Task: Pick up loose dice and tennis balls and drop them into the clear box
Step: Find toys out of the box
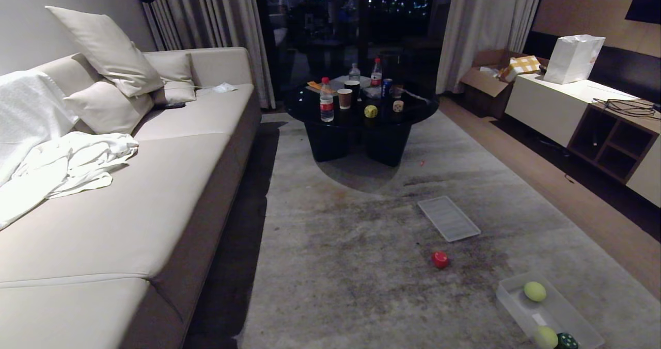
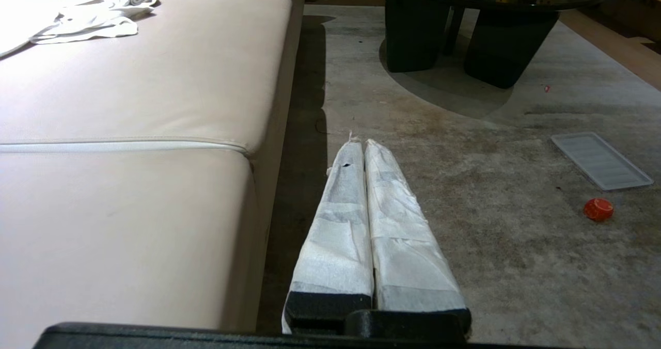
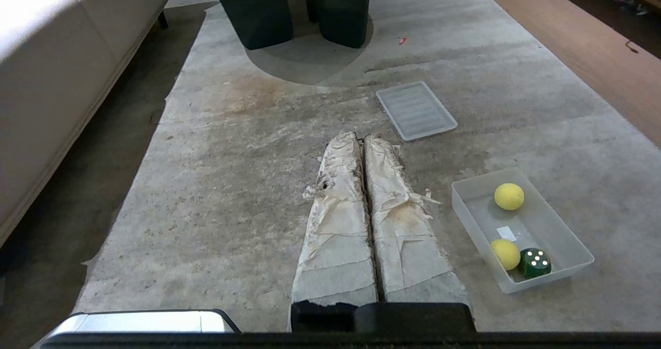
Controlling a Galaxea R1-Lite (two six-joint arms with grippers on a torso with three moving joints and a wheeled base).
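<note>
Red die [image 1: 440, 259] is seen loose on rug, between lid [image 1: 448, 218] and clear box [image 1: 508, 290]. Right gripper [image 3: 361, 138], fingers pressed together and empty, probably lies nearer; left gripper [image 2: 360, 143] likewise closed.

Clear box [image 1: 508, 293] at 5 o'clock on rug [image 1: 361, 266], w/ two tennis balls [image 1: 535, 291] + one die [image 1: 567, 341] inside. Lid [image 1: 448, 218] at 11 o'clock from box; another die [image 1: 440, 259] btwn them. Table [image 1: 361, 112] at 12, two dice [image 1: 371, 111] on it. Sofa [image 1: 129, 199] at 9.
</note>
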